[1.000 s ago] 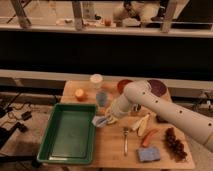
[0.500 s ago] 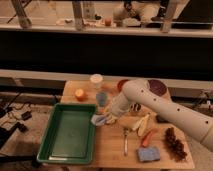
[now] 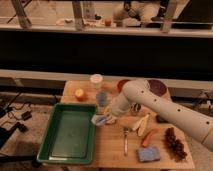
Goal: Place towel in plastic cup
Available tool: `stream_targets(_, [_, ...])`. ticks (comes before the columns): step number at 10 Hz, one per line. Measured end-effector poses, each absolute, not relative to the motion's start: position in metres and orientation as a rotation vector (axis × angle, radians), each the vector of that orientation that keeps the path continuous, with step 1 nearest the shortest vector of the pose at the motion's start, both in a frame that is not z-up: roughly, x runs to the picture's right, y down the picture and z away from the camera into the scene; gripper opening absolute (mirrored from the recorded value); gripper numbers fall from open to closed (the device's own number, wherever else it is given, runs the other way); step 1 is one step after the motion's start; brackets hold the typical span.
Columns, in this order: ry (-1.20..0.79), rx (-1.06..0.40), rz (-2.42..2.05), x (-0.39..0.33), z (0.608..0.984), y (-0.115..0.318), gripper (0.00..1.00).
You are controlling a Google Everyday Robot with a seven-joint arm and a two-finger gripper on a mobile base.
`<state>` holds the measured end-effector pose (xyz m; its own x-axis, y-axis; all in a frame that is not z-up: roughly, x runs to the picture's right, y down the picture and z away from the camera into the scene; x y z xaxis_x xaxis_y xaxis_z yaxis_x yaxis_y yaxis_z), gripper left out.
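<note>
Arm (image 3: 155, 102) slightly further left than before, gripper (image 3: 107, 119) tight on crumpled pale towel (image 3: 98, 120) beside cylindrical bluish plastic cup (image 3: 102, 98).

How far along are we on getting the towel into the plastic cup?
Done: the gripper is at the towel, beside the green tray. In hand: the grasp, whose firmness I cannot judge. Left: the towel is outside the plastic cup, which stands just behind it on the table, so moving it over the cup and dropping it in remain.
</note>
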<state>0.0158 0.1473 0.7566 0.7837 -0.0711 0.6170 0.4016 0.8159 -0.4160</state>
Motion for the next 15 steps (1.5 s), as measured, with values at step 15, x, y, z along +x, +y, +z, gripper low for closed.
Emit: stream_targets(15, [-0.644,-0.366,-0.296,-0.026,0.828,0.036,0.18])
